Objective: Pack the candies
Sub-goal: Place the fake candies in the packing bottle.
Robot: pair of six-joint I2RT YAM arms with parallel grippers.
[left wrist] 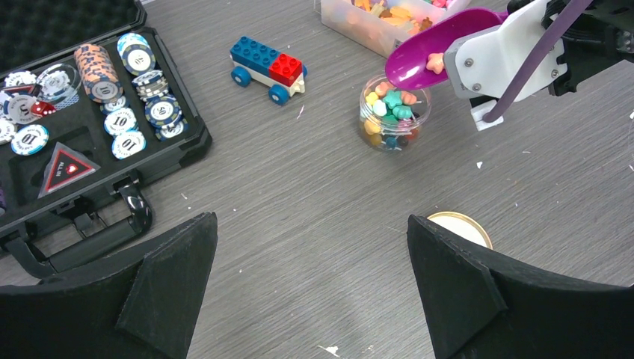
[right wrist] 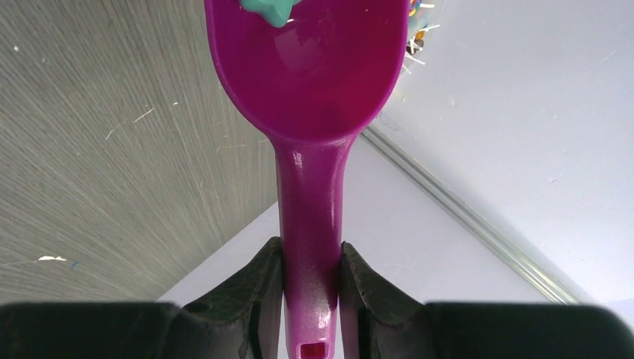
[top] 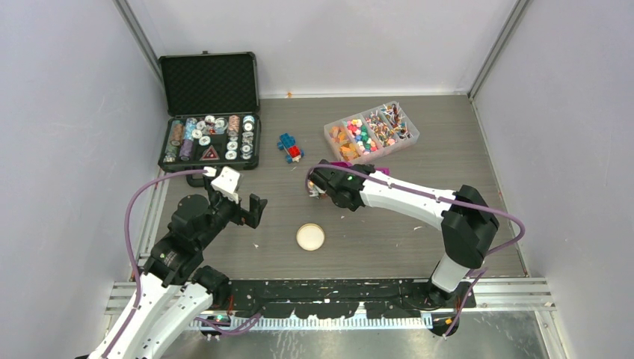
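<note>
The candies (top: 371, 129) lie sorted by kind in a clear divided tray (top: 330, 135) at the back right. More candies fill a small clear jar (left wrist: 392, 116) on the table. My right gripper (right wrist: 310, 277) is shut on the handle of a purple scoop (right wrist: 306, 67). It holds the scoop's bowl (left wrist: 419, 56) just above the jar, with an orange candy (left wrist: 434, 61) in it. A teal candy (right wrist: 269, 9) shows at the scoop's tip in the right wrist view. My left gripper (left wrist: 310, 221) is open and empty, high over the table to the left of a cork lid (left wrist: 460, 226).
An open black case of poker chips (top: 209, 112) stands at the back left. A blue-and-red toy brick car (top: 290, 147) sits between the case and the tray. The cork lid (top: 310, 237) lies near the front middle. White walls close in three sides.
</note>
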